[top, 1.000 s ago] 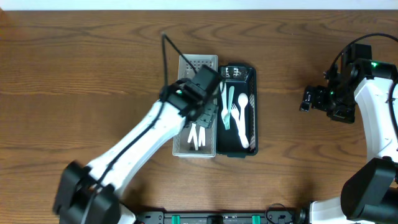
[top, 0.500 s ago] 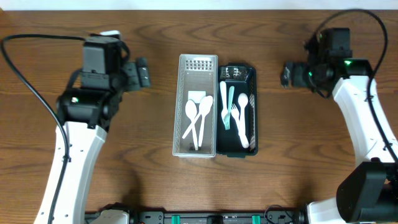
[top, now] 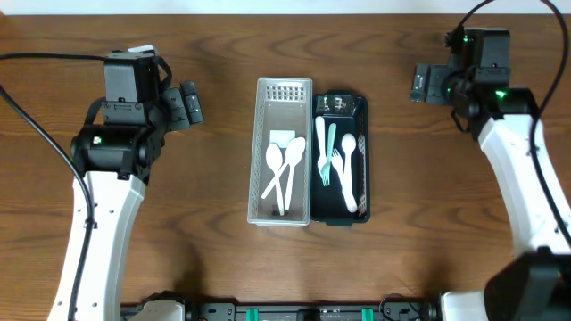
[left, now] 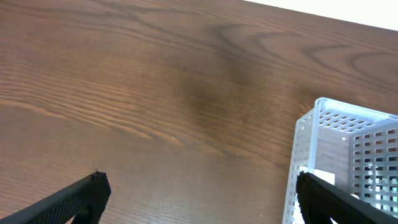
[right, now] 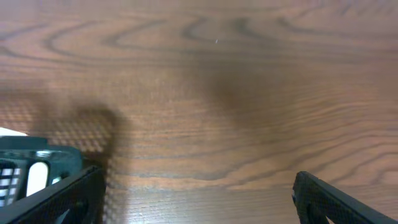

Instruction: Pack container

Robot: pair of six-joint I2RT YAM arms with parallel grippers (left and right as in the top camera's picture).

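A clear perforated basket (top: 261, 152) stands at the table's middle and holds white spoons (top: 284, 169). Beside it on the right, a black tray (top: 363, 116) holds white cutlery and a pale blue piece (top: 340, 160). My left gripper (top: 190, 103) is open and empty, left of the basket and apart from it; its wrist view shows the basket's corner (left: 323, 143) at the right. My right gripper (top: 421, 82) is open and empty, right of the tray; its wrist view shows the tray's corner (right: 37, 165) at the left.
Bare wooden table lies on both sides of the two containers. The table's far edge runs along the top of the overhead view.
My left arm has drawn back from over the basket to the far left, leaving the spoons in it. My right gripper has moved up toward the far edge.
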